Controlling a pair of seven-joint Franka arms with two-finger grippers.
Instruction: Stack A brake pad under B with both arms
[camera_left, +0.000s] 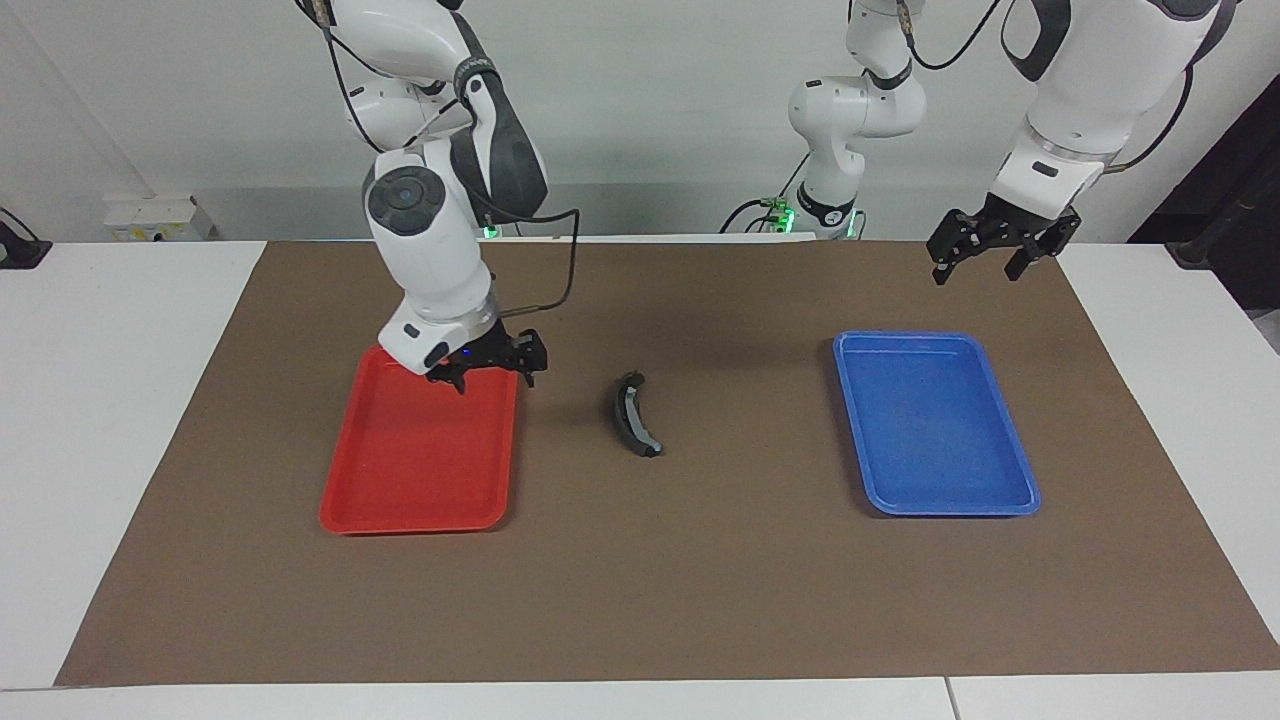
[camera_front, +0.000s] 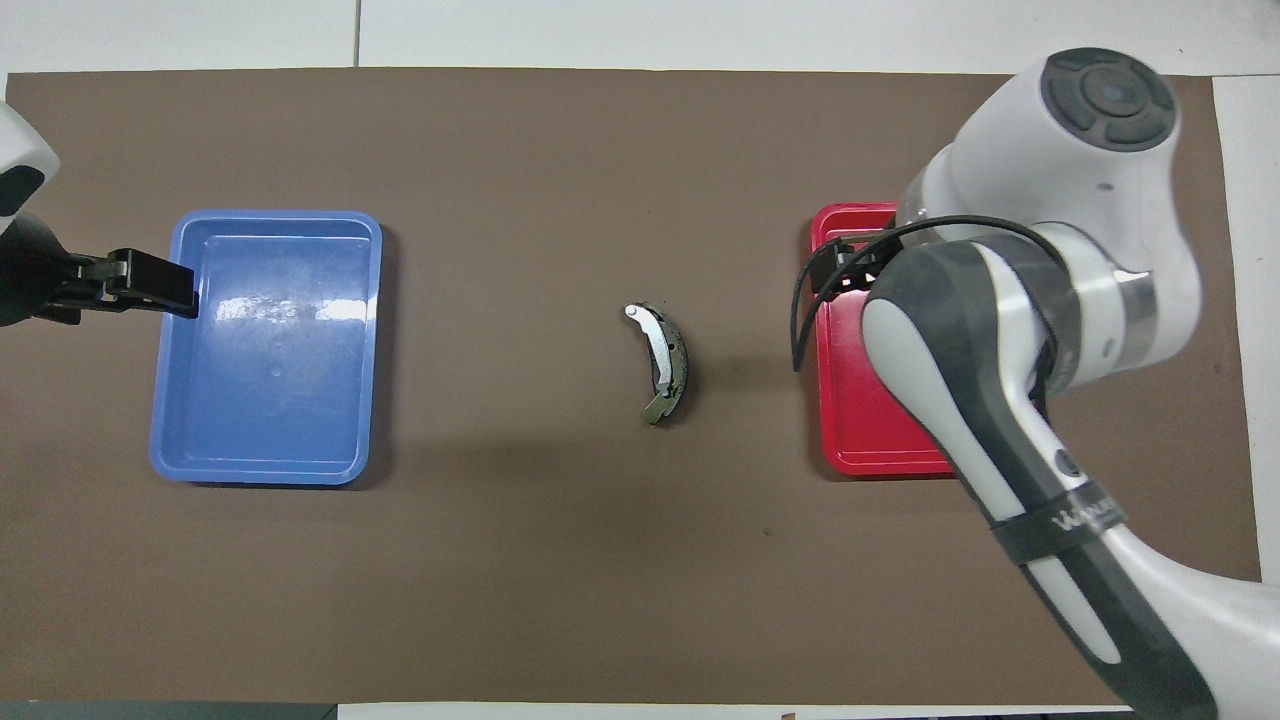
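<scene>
The long black crescent-curved piece B (camera_left: 635, 413) lies on the brown mat midway between the two trays; it also shows in the overhead view (camera_front: 663, 362), with its lighter grey strip. The short flat grey pad A shows in neither view. My right gripper (camera_left: 496, 380) is raised over the red tray, open, with nothing seen between the fingers; in the overhead view the arm hides most of it. My left gripper (camera_left: 978, 272) is open and empty, raised by the blue tray's (camera_left: 950, 508) edge toward the left arm's end of the table, and also shows in the overhead view (camera_front: 140, 283).
The red tray (camera_front: 870, 465) and the blue tray (camera_front: 260, 475) both look empty where they show. The right arm covers much of the red tray from above. The brown mat (camera_left: 700, 600) covers most of the white table.
</scene>
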